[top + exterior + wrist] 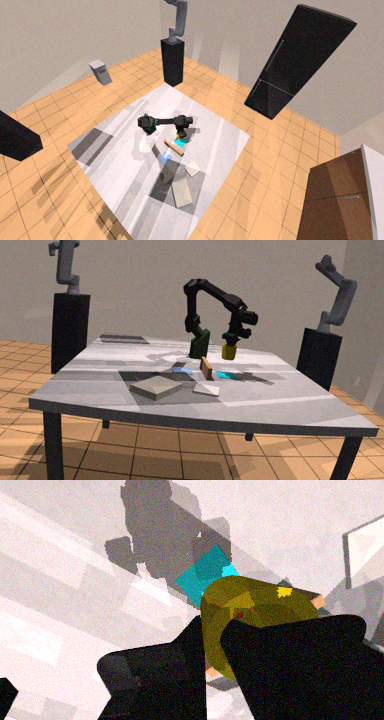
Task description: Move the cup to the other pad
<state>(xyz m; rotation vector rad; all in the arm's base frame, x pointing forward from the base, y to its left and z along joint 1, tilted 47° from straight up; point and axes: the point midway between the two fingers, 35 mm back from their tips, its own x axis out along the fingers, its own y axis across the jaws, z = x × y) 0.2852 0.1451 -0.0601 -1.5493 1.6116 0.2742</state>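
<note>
The yellow cup point(178, 136) point(228, 352) point(220, 592) hangs in the air, about upright, on the cyan pad's side of the wooden bar. My gripper point(181, 133) point(229, 343) point(206, 618) points down and is shut on the cup's wall. The cyan pad point(180, 142) point(224, 375) point(197, 577) lies on the table below, partly behind the cup in the wrist view. The blue pad point(164, 158) point(182, 370) lies beyond the bar, with nothing on it. A small dark red spot point(240, 615) shows inside the cup; the other marbles cannot be made out.
The upright wooden bar point(173, 147) point(207, 369) point(318, 601) stands between the pads. A thin pale tile point(192, 168) point(206, 390) point(367, 550) and a thicker beige slab point(182, 193) point(155, 386) lie nearer the exterior camera. The arm's green base point(150, 129) point(200, 346) stands behind the pads.
</note>
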